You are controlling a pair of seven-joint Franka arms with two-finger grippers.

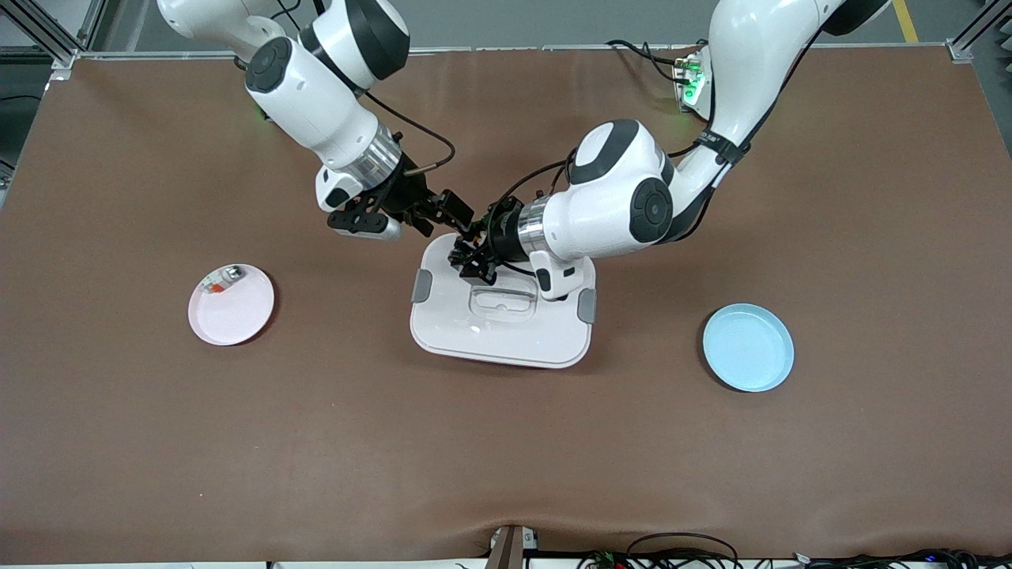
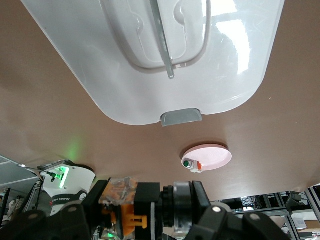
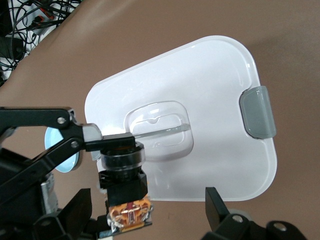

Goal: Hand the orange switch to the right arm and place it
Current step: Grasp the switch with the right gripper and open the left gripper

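Observation:
The orange switch [image 1: 475, 235], a stubby black cylinder with orange parts, is held in the air over the white lidded box [image 1: 506, 341]. My left gripper [image 1: 473, 251] is shut on it, gripping its black ring. My right gripper [image 1: 453, 212] is open, with its fingers on either side of the switch's orange end and apart from it. In the right wrist view the switch [image 3: 125, 200] sits between my right gripper's [image 3: 149, 206] spread fingers, closer to one of them. In the left wrist view the switch [image 2: 129, 205] fills the space at my left gripper [image 2: 150, 210].
A pink plate [image 1: 237, 316] with a small silver-and-clear part [image 1: 222, 279] lies toward the right arm's end. A blue plate [image 1: 748, 348] lies toward the left arm's end. The box has grey latches [image 1: 421, 285] on its sides.

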